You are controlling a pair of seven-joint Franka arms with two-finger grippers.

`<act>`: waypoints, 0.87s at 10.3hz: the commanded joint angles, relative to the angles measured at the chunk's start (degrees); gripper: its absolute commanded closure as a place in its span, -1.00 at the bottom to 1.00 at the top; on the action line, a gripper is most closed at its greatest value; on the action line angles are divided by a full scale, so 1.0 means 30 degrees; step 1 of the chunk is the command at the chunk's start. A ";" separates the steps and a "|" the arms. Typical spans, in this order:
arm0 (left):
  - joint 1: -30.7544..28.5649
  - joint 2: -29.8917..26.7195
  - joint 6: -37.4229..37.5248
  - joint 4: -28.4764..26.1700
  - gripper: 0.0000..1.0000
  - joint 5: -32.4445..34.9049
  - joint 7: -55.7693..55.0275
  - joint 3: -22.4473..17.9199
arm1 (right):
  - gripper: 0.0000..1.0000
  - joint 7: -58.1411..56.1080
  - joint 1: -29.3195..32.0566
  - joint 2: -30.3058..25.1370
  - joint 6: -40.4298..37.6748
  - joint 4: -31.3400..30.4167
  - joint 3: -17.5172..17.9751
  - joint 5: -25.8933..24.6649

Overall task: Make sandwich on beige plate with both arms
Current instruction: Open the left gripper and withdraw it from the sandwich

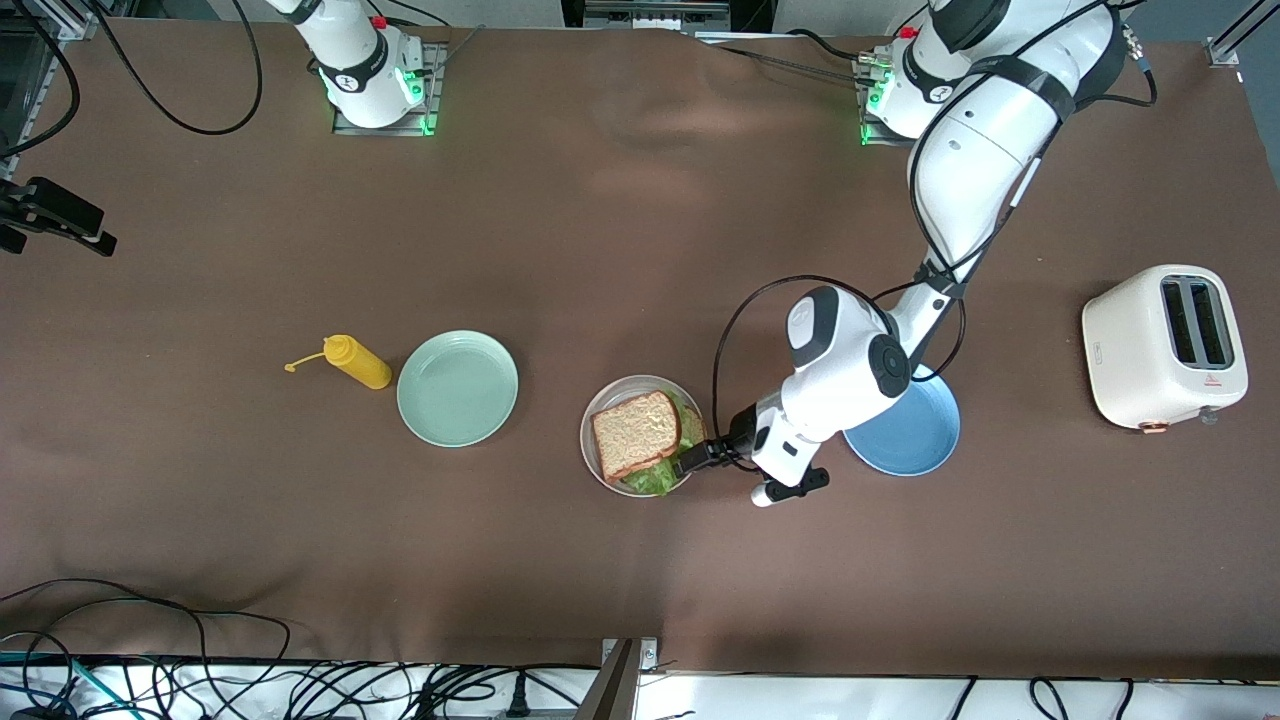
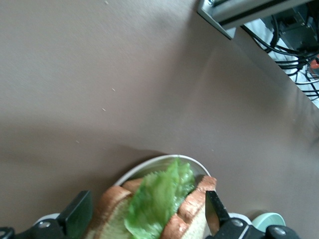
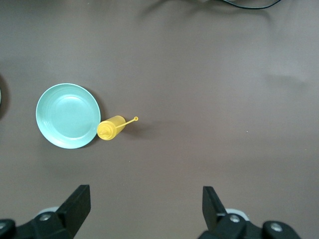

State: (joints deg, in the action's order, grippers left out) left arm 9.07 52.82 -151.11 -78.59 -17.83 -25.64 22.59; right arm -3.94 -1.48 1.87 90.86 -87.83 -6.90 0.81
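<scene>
The sandwich (image 1: 636, 432) lies on the beige plate (image 1: 592, 450): a brown bread slice on top, with green lettuce (image 1: 655, 478) sticking out at the edge nearer the front camera. My left gripper (image 1: 690, 458) is low at the plate's rim toward the left arm's end. In the left wrist view the left gripper (image 2: 147, 204) is open, with its fingers (image 2: 213, 211) on either side of the two slices and the lettuce (image 2: 159, 196). My right gripper (image 3: 145, 199) is open and empty, high over the table; it is at the left edge of the front view.
A mint green plate (image 1: 457, 387) and a yellow squeeze bottle (image 1: 358, 362) lie toward the right arm's end, and both show in the right wrist view (image 3: 67, 115). A blue plate (image 1: 915, 440) lies under the left arm's wrist. A white toaster (image 1: 1165, 346) stands toward the left arm's end.
</scene>
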 commanded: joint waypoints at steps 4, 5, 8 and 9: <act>-0.1585 -0.3624 0.7200 -0.0140 -1.00 0.2240 0.0286 -0.1467 | -1.00 -0.0269 0.0113 -0.0185 -0.0345 0.0213 -0.0014 0.0258; -0.2169 -0.4444 0.8638 -0.0140 -1.00 0.2833 0.0257 -0.1467 | -1.00 -0.0269 0.0113 -0.0185 -0.0345 0.0213 0.0015 0.0258; -0.3549 -0.6234 1.1866 -0.0140 -1.00 0.4181 0.0374 -0.1438 | -1.00 -0.0240 0.0142 -0.0185 -0.0345 0.0213 -0.0333 0.0258; -0.4045 -0.6820 1.2948 -0.0140 -1.00 0.4244 0.0374 -0.1438 | -1.00 -0.0240 0.0143 -0.0185 -0.0316 0.0213 -0.0481 0.0258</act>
State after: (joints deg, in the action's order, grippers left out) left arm -1.56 35.78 -115.52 -76.98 -6.75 -25.30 18.17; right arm -3.96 -1.41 1.85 90.77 -87.64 -7.62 0.81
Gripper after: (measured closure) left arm 0.000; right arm 0.000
